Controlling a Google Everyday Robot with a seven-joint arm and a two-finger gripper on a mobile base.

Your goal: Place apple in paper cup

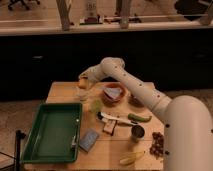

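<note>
My gripper (83, 79) over far-left part of worktop (60, 92), letting go of apple (81, 84) — fruit just above paper cup (83, 95), not inside it. Cup stands just beyond green tray (50, 127) — pale green ball (96, 105) near it, red-brown bowl (114, 93) further right.

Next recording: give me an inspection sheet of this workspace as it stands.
Surface: wooden table, crowded.
Job's things: apple at the gripper's tip, just above the paper cup.
Clutter: green tray, red-brown bowl, pale green round object, metal cup, banana, blue-grey sponge.
Gripper: gripper over the table's rear left part, at the apple.
Cables: nothing seen.
Surroundings: dark cabinet front behind the table.
</note>
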